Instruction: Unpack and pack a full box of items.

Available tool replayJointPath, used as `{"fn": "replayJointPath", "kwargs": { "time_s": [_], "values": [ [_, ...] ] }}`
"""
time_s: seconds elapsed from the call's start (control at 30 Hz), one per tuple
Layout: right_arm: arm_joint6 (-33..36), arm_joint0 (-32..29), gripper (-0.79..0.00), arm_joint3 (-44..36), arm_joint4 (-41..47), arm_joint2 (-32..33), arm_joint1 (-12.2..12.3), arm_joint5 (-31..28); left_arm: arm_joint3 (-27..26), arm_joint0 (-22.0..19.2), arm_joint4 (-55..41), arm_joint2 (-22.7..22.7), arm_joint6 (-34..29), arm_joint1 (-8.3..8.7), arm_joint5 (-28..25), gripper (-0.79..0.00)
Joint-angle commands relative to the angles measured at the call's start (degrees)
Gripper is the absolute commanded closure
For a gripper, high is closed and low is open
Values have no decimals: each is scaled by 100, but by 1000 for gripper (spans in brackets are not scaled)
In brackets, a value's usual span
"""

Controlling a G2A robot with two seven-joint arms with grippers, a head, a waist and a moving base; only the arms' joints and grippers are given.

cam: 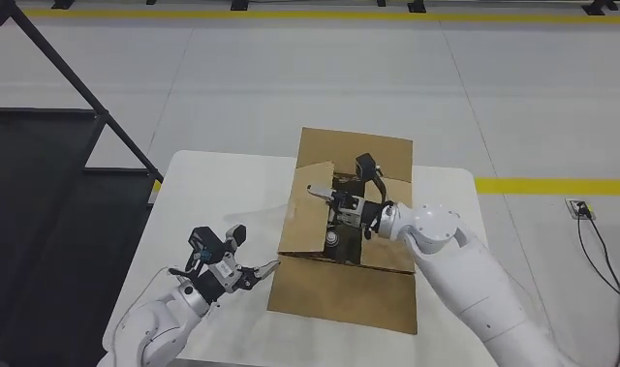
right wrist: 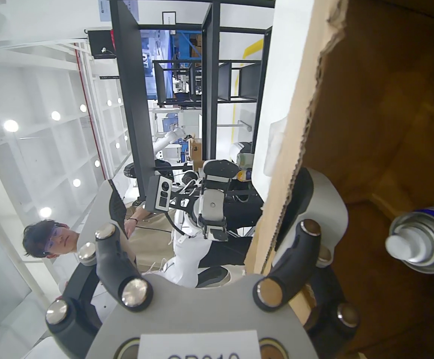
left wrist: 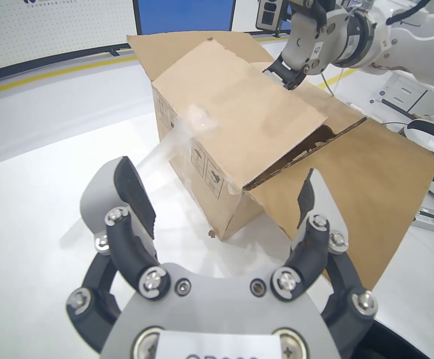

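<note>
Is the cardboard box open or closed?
Open: the box has two of its flaps folded out; the right claw straddles one raised flap; a spray can shows inside.

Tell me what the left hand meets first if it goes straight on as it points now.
Most likely the near corner of the brown cardboard box, under its folded-out flap. A loose strip of clear tape sticks out from the box toward the open left hand and may touch first; depth is unclear.

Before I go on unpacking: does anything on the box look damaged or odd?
Yes. A loose strip of clear tape hangs off the side of the cardboard box, crumpled at its upper end, and the edge of one flap is torn and ragged near the corner. Nothing looks spilled.
</note>
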Motion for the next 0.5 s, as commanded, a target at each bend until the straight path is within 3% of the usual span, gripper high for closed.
{"fn": "replayJointPath", "kwargs": {
  "time_s": [0.0, 0.3, 0.47],
  "values": [
    [-95, -20, -785, -142, 38, -22, -26, -10, -40, -22, 26, 67, -28, -8, 57, -785],
    [-740, -83, -785, -507, 254, -192, -210, -280, -127, -246, -58, 382, -94, -93, 834, -785],
    [-689, 14, -785, -369, 425, -356, -331, -328, -36, -403, -275, 502, -108, -148, 1225, -785]
  ]
}}
